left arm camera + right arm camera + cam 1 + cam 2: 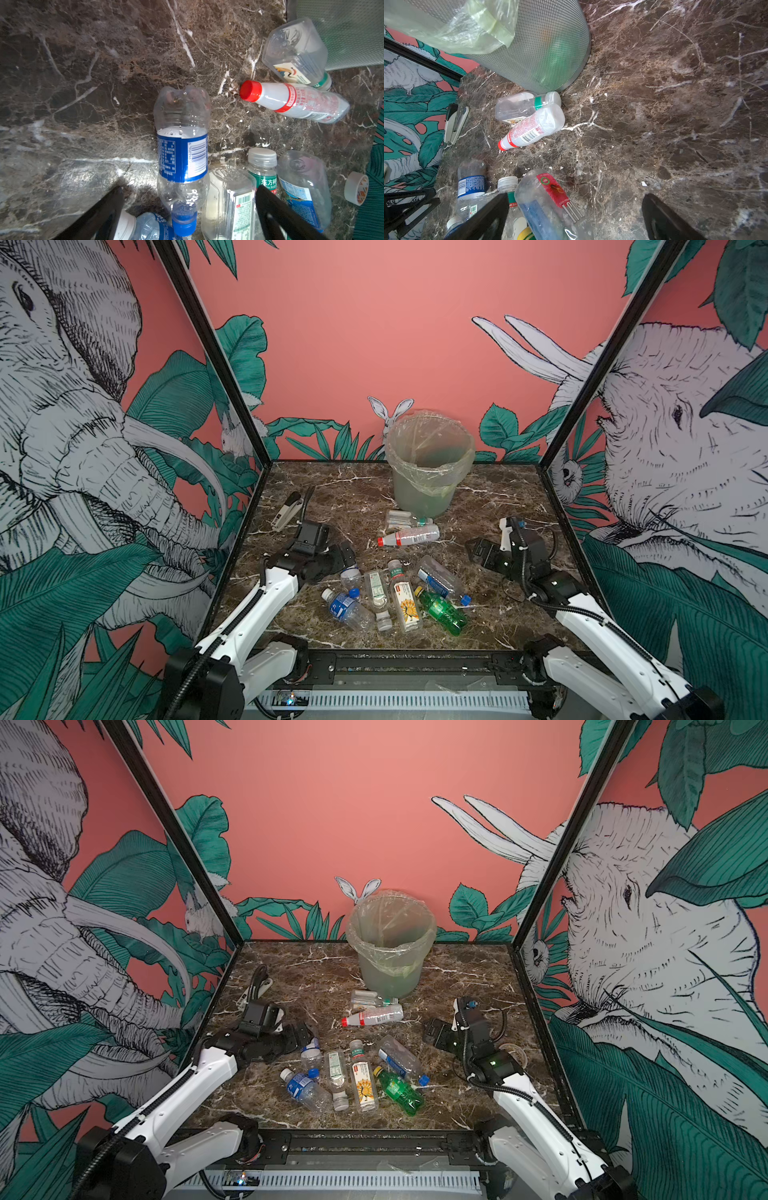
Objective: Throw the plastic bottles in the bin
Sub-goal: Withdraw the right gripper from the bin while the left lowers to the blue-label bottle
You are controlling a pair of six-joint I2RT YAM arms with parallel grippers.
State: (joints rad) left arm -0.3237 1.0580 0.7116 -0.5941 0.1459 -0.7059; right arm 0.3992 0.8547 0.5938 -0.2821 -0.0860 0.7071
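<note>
The bin (430,460) (390,944) stands at the back middle of the table, lined with a crinkly bag. Two plastic bottles lie at its foot: a clear one (405,517) and a red-capped one (409,536) (295,101) (532,126). Several more lie in a front-middle cluster, among them a green bottle (442,610) and a yellow-labelled bottle (405,601). My left gripper (347,558) (190,188) is open at the cluster's left edge, and a blue-labelled bottle (181,155) lies between its fingers, ungripped. My right gripper (478,551) (576,195) is open; a clear red-and-blue-labelled bottle (548,199) lies by one finger.
A white-and-black stapler (286,510) (454,122) lies at the back left near the side wall. A tape roll (356,188) sits right of the cluster. Printed walls with black frame posts close in the marble table (498,497) on three sides.
</note>
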